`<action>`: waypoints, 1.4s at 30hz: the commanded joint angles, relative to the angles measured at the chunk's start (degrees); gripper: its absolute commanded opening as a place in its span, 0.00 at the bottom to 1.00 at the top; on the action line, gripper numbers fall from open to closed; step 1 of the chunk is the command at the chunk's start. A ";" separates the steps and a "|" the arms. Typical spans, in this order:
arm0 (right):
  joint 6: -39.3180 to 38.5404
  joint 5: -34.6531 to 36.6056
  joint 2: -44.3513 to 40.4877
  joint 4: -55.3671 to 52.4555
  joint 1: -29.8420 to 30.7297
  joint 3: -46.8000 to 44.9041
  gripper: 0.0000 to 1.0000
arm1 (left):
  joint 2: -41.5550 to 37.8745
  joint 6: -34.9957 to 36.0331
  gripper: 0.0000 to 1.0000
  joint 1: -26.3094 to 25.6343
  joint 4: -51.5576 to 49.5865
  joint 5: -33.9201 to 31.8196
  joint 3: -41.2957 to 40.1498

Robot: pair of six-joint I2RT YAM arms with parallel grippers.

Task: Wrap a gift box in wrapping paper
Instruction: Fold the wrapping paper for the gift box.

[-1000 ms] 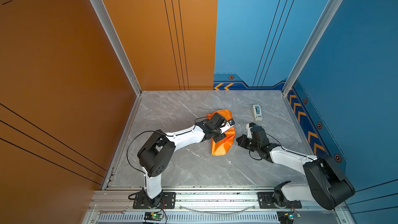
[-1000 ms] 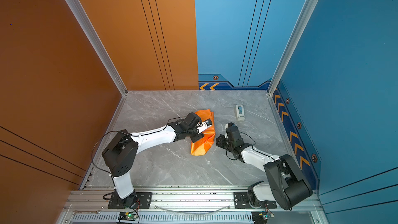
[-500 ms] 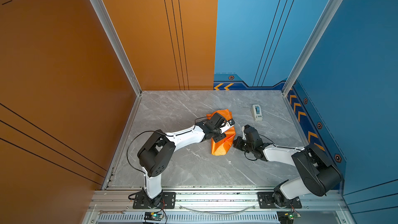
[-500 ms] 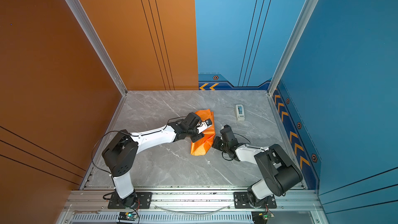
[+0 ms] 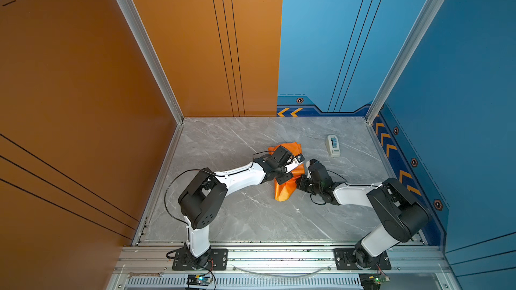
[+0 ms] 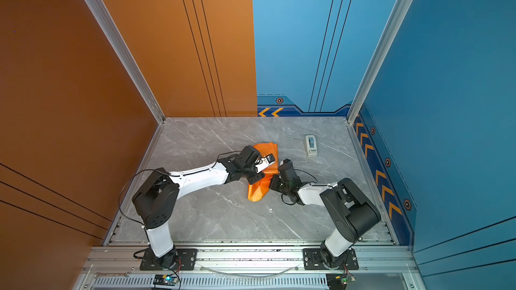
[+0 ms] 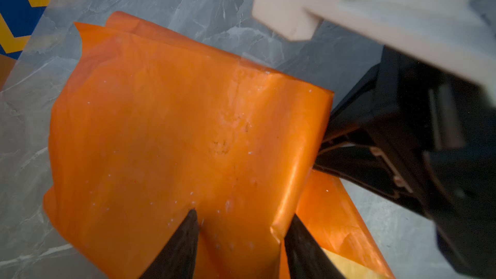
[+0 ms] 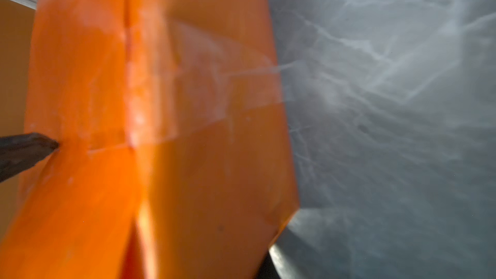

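Wrapping paper [image 5: 282,192]: lying mid-table [image 5: 237,213], pressed a little closer than a second ago by the right gripper [image 5: 301,184], jaw state unreadable. Orange face outward, creased, folded into a bundle, pale yellow at one flap. Straddled along a folded edge by the half-spread left gripper [image 7: 243,216]; clamped or not, unclear.

Enclosure floor [image 5: 251,218]: grey marble-pattern slab with white veining, matte, evenly lit, only soft shadows. Left wall [image 5: 69,79] and left half of back wall [image 5: 195,37] are orange panels with thin dark lines; right half of back wall [image 5: 321,37] and right wall [image 5: 460,79] are blue, with a dark-blue skirting band [image 5: 290,112] carrying yellow chevrons and hexagon marks. Aluminium posts [image 5: 145,48] stand in both back corners, and an aluminium rail [image 5: 279,260] runs along the near edge.
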 commanded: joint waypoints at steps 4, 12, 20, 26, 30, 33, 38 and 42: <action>-2.13 5.49 1.52 -3.68 3.46 2.54 0.20 | 0.95 -0.93 0.52 -0.28 -2.54 2.36 -1.17; -3.41 4.63 1.91 -6.04 6.45 1.33 0.19 | 0.94 -1.28 0.52 -0.28 -2.40 2.62 -1.27; -0.01 -0.95 3.94 -2.98 7.41 -2.07 0.10 | 1.04 -2.03 0.52 -0.05 -2.04 3.26 -1.26; 3.37 -4.98 2.42 1.99 7.58 -5.34 0.10 | 1.16 -2.34 0.52 0.12 -1.90 3.50 -1.27; 3.29 -4.41 -3.86 -2.29 7.76 -6.49 0.16 | 1.21 -2.34 0.52 0.21 -1.90 3.54 -1.28; 2.94 -4.65 -8.69 -4.94 7.35 -7.29 0.20 | 1.26 -2.31 0.52 0.26 -1.90 3.59 -1.18; 3.32 -6.30 -15.41 -6.15 2.67 -7.98 0.22 | 1.25 -2.34 0.52 0.20 -1.98 3.75 -1.05; 6.47 -7.30 -17.77 -5.50 -3.74 -9.02 0.18 | 1.22 -2.33 0.52 0.30 -2.03 3.76 -1.07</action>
